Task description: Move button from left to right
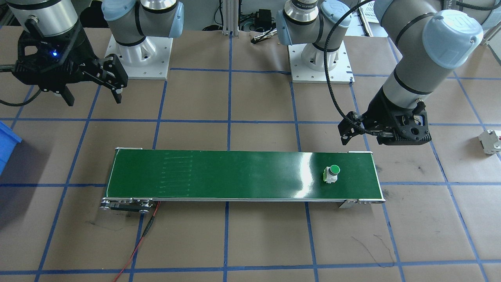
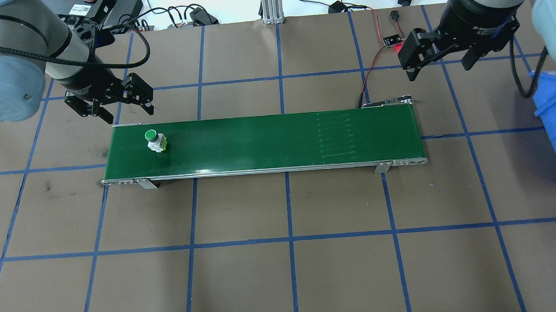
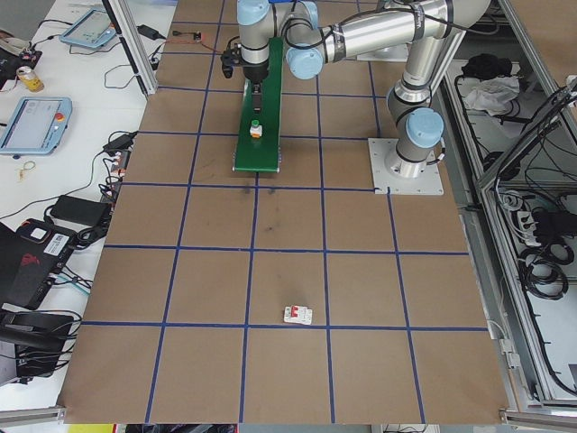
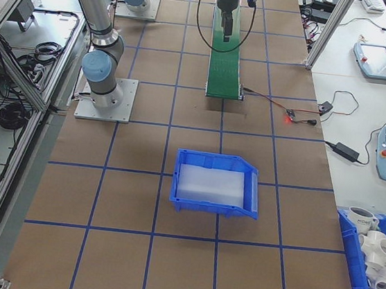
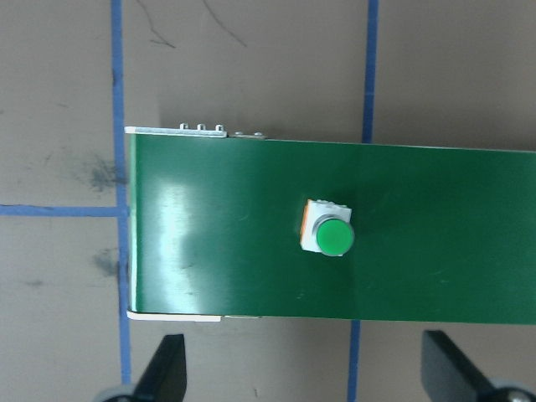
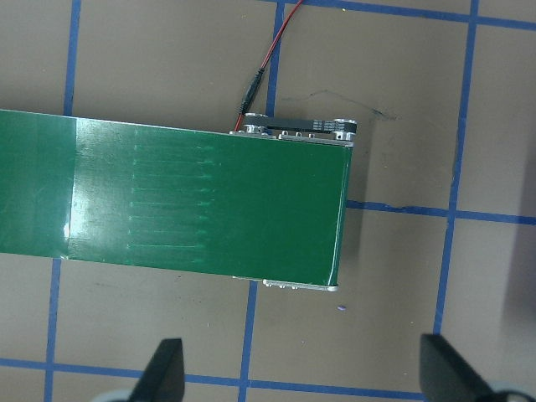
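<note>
Button [image 2: 153, 138] alone on belt [image 2: 277, 142], open above; arms off to sides.

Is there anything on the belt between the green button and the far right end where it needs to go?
Nothing visible does. The button sits near the left end of the conveyor belt, and the belt's surface is bare all the way to the right end.
</note>
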Robot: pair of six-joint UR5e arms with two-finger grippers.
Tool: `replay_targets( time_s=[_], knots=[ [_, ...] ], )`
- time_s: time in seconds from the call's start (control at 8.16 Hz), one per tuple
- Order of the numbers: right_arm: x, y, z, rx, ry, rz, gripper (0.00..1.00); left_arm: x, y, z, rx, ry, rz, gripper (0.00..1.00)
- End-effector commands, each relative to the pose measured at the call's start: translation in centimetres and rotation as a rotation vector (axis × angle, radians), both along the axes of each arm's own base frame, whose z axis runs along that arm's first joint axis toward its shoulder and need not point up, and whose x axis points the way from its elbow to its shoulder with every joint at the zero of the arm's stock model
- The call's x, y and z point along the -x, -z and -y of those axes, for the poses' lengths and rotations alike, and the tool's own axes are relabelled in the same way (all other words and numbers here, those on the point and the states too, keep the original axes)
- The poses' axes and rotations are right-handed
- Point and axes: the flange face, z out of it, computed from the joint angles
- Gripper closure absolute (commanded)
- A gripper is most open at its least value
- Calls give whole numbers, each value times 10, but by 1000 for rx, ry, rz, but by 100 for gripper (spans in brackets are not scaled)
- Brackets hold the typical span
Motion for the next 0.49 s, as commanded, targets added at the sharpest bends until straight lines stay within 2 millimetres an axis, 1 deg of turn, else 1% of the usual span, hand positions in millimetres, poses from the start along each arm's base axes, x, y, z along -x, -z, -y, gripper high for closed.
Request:
replay_targets(
  time_s=[0.0, 0.12, 0.25, 0.37],
  knots=[
    [0, 23, 17, -36, 3, 12, 0, -4, -25, -13, 33, 3, 82, 0],
    [1, 51, 36, -77, 5, 14, 0, -8, -28, -14, 39, 9, 83, 0],
    [1, 70, 51, -81, 10, 19, 0, -11, -28, -13, 40, 8, 92, 0],
    [-1, 85, 58, -103, 8, 46, 0, -13, -31, -12, 45, 7, 89, 0]
  ],
)
